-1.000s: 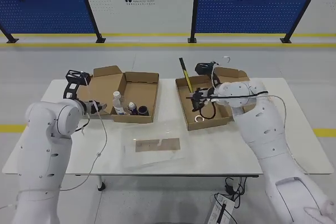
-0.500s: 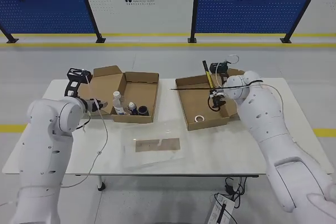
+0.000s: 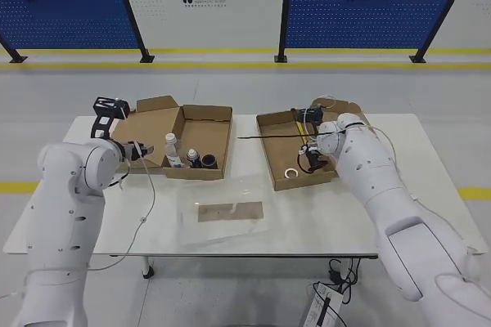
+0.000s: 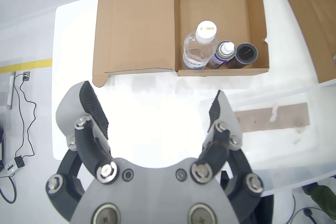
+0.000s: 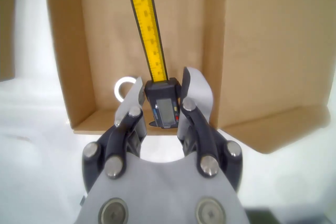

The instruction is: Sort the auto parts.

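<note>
We see a white table [image 3: 311, 221] with two open brown boxes. The left pincer [image 4: 151, 90] hangs near the left box [image 3: 200, 135], spread wide with nothing in it. Over the right box [image 3: 282, 151], the right pincer [image 5: 162, 78] pinches the measuring tool [image 5: 147, 25] by its screen end. The tool's long yellow bar points toward the back of the right box. A bottle [image 4: 199, 46], a spray can [image 4: 223, 54] and a black tube [image 4: 246, 54] stand together in the left box. A white ring [image 5: 122, 89] lies in the right box.

Yellow digital caliper [image 5: 147, 25] above open cardboard box [image 5: 63, 25], white ring [image 5: 117, 90] inside
</note>
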Controlling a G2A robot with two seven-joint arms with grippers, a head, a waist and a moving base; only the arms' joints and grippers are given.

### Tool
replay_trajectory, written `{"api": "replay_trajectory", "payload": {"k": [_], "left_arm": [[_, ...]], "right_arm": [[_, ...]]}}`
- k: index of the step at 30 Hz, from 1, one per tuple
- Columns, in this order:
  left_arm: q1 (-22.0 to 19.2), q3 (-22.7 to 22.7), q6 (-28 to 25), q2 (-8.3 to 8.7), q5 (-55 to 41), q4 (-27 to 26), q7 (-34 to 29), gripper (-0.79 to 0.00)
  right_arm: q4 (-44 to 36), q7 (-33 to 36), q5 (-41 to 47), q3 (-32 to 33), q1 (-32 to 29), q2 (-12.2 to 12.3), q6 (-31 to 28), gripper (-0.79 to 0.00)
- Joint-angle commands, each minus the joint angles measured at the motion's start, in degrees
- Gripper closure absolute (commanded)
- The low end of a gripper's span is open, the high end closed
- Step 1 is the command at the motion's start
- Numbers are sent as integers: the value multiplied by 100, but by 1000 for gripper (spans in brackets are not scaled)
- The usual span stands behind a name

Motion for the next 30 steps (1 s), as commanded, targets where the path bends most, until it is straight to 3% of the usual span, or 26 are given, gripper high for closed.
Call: {"api": "replay_trajectory", "payload": {"k": [1, 11, 12, 13, 19, 21, 25, 30], "left_arm": [[-4, -2, 9, 2, 0, 2, -2, -785], [1, -11, 1, 18, 18, -3, -16, -785], [2, -10, -3, 19, 16, -5, -18, -785], [2, -10, -10, 21, 14, -6, -20, -785], [-5, -9, -28, 29, 2, 3, -20, -785], [-11, -2, -39, 31, -2, 9, -20, -785], [-24, 8, -52, 35, -11, 20, -9, -785], [-31, 16, -58, 40, -34, 28, -9, -785]], "right_arm": [[155, -59, 34, -35, 35, -50, -1, 0], [714, -207, 133, -141, 200, -236, -49, 0], [757, -204, 141, -147, 210, -249, -55, -15], [798, -201, 148, -152, 221, -261, -66, -80], [980, -225, 181, -167, 279, -314, -96, -157], [1023, -226, 191, -169, 296, -328, -111, -240], [1082, -240, 189, -180, 319, -351, -115, -320], [1140, -233, 192, -188, 335, -373, -129, -342]]}}
